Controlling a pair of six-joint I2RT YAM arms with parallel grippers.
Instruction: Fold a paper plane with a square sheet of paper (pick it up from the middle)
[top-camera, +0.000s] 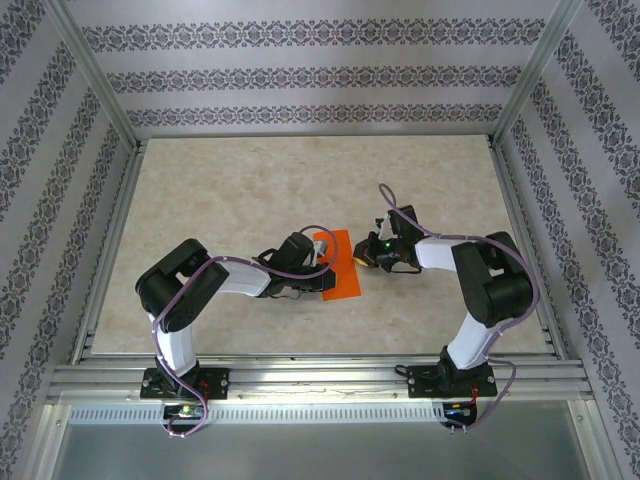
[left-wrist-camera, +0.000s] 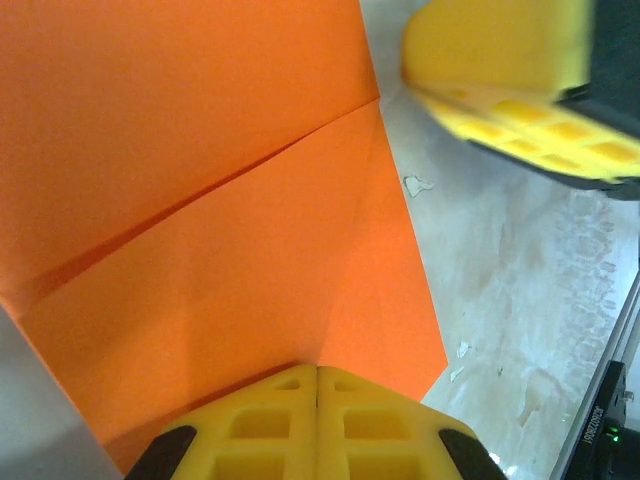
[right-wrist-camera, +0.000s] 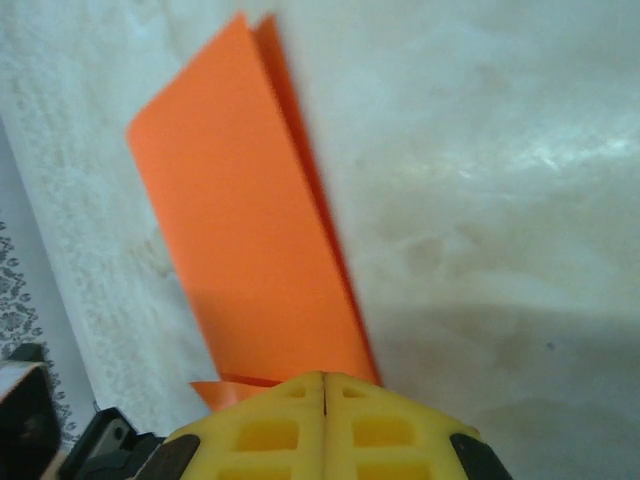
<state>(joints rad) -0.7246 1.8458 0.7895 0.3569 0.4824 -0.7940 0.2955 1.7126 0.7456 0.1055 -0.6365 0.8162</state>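
While the left gripper (left-wrist-camera: 318, 390) and right gripper (right-wrist-camera: 324, 385), both closed, sit at edges of the orange paper (left-wrist-camera: 200, 250), bare table (top-camera: 250, 200) surrounds.

Plain bright orange paper (top-camera: 345, 275), yellow jaws, beige marbled table (top-camera: 250, 190), grey floral-striped walls (top-camera: 300, 75).

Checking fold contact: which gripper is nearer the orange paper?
Left, narrowly. The left gripper is shut with its tips on the orange paper, over its left part. The right gripper is shut at its right edge.
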